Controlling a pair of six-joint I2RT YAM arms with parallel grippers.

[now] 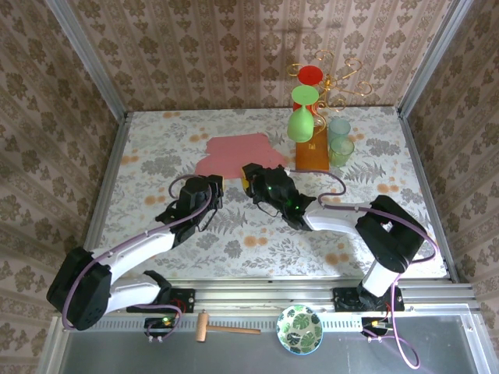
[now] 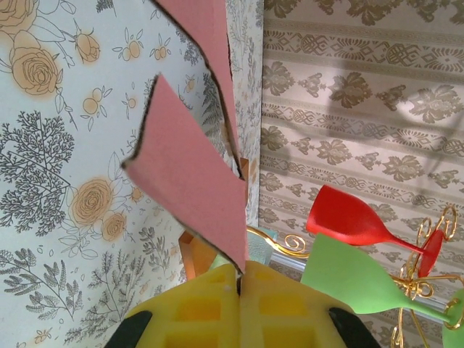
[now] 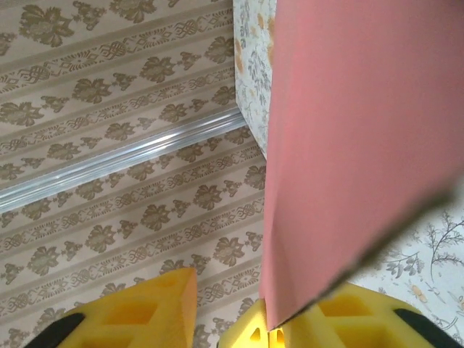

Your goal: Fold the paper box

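The pink paper box (image 1: 234, 152) lies at the back middle of the floral table, and both arms reach its near edge. My left gripper (image 1: 218, 185) is at the box's near left corner. In the left wrist view, the yellow fingers of the left gripper (image 2: 239, 274) are shut on the thin edge of a raised pink flap (image 2: 188, 174). My right gripper (image 1: 248, 178) is at the near right corner. The right gripper's (image 3: 232, 304) jaws stand apart: the pink sheet (image 3: 348, 145) rests against the right finger, with a gap to the left finger.
An orange-brown wooden block (image 1: 311, 154) with a golden wire stand holding a red goblet (image 1: 310, 75) and green goblets stands just right of the box. Green tumblers (image 1: 340, 144) are beside it. A wooden mallet (image 1: 222, 327) and a leaf-pattern bowl (image 1: 300, 329) lie on the near rail.
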